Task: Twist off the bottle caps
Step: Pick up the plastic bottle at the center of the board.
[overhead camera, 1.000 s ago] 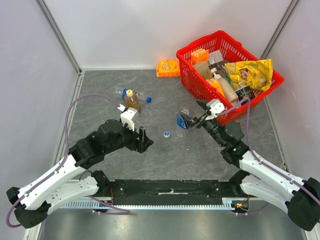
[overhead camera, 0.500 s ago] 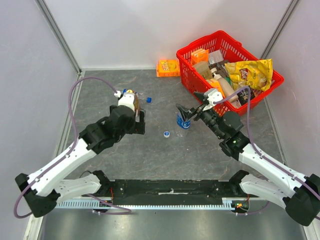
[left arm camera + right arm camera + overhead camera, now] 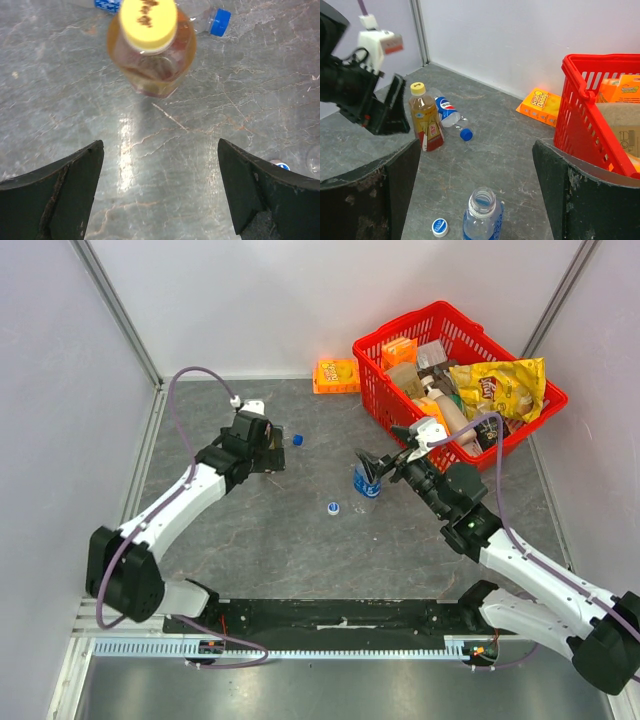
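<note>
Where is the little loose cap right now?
In the top view, the loose cap lies near the centre, just left of the open clear bottle.

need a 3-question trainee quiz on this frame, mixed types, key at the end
1. True or false: the yellow cap sits on the amber bottle.
2. How many caps are screwed on a bottle? A one, B two, C three.
3. Which pincer hangs nearest the uncapped clear bottle, the one with the loose cap beside it?
Key: 1 true. 2 B, the yellow cap and the blue cap. 3 the right pincer.
</note>
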Robot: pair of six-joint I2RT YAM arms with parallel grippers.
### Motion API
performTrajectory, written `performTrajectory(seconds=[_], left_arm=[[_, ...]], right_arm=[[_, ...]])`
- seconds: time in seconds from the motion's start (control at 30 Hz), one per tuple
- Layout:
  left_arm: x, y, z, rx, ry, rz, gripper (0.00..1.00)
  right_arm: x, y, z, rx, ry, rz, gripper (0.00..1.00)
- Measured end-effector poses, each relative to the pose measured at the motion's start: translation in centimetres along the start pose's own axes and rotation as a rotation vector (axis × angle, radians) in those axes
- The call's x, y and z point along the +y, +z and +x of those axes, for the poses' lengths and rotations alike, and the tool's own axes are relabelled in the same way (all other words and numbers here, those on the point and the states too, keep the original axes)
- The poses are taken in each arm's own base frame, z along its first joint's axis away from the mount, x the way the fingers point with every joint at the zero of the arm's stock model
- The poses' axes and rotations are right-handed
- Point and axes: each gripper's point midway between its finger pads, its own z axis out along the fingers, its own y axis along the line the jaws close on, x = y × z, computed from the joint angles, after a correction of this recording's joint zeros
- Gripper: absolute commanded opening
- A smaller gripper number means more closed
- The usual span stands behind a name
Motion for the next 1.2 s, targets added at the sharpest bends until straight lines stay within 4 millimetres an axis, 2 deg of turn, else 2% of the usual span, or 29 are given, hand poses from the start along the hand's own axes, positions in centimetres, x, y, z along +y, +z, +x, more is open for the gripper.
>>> performTrajectory(seconds=[0.1, 0.37, 0.63, 0.8, 0.97, 1.2], left_arm=[[-0.9, 2.5, 0.6, 0.015, 0.035, 0.014, 0.99], [-1.2, 7.1, 1.3, 0.023, 0.043, -0.007, 0.97], [-0.7, 9.6, 1.0, 0.0, 0.018, -0.031, 0.95], [-0.5, 11.1, 1.7, -0.003, 0.021, -0.045, 0.92], [-0.5, 12.5, 2.6, 0.005, 0.031, -0.054, 0.86], [-0.9, 13.9, 2.4, -0.014, 0.027, -0.051, 0.65]], right_arm=[[-0.2, -0.1, -0.3, -0.008, 0.0, 0.012, 0.98], [-0.7, -0.3, -0.4, -0.007, 0.0, 0.038, 0.98], [-1.3, -0.8, -1.4, -0.035, -0.01, 0.069, 0.98], [-1.5, -1.0, -0.8, -0.024, -0.015, 0.081, 0.98], [-1.5, -1.0, -0.6, -0.019, -0.016, 0.082, 0.98], [-1.6, -1.1, -0.6, -0.016, -0.017, 0.082, 0.98]])
